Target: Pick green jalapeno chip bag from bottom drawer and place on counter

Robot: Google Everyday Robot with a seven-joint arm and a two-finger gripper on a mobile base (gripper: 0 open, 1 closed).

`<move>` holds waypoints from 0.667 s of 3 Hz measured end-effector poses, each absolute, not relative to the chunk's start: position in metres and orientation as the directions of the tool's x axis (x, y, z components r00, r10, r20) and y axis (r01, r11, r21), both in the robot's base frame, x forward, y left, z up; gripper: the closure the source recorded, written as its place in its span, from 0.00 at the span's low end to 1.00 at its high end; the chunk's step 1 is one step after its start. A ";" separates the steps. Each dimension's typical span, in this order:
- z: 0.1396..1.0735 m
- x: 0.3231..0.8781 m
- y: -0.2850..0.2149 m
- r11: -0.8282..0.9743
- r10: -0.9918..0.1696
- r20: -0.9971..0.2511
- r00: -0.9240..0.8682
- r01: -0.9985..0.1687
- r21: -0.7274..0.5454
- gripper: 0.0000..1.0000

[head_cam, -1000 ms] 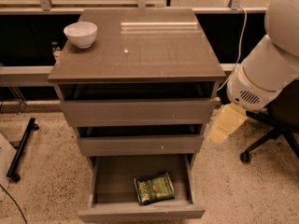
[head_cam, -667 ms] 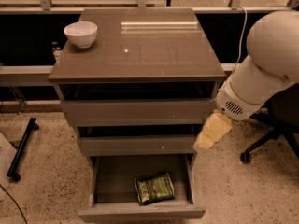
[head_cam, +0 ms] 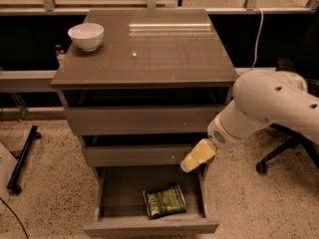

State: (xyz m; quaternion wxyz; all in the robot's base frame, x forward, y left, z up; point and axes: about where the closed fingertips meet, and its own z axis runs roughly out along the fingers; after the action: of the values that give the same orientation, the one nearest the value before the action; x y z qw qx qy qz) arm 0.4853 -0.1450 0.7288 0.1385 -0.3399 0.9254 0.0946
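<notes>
The gripper hangs over the open bottom drawer's right rear corner, carrying nothing; how wide it's set, I can't tell. The green jalapeno chip bag lies flat near the drawer's front. Risk: clipping the middle drawer while descending. The gripper has swung leftward and lower than before.

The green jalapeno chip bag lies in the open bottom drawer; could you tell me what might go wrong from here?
The claw hangs over a rear corner of the bottom drawer, beside the middle drawer front, so the arm might clip it. The green jalapeno chip bag lies flat near the front wall; a grasp might slip.
</notes>
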 end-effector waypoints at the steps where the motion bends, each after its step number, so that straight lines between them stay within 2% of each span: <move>1: 0.681 0.493 -0.131 0.767 -0.554 -0.352 -0.754 -0.627 0.137 0.00; 2: 0.679 0.501 -0.129 0.770 -0.544 -0.376 -0.750 -0.624 0.131 0.00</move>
State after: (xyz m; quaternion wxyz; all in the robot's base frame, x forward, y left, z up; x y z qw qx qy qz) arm 0.5010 -0.1286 0.6788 0.1605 -0.3150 0.9270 0.1251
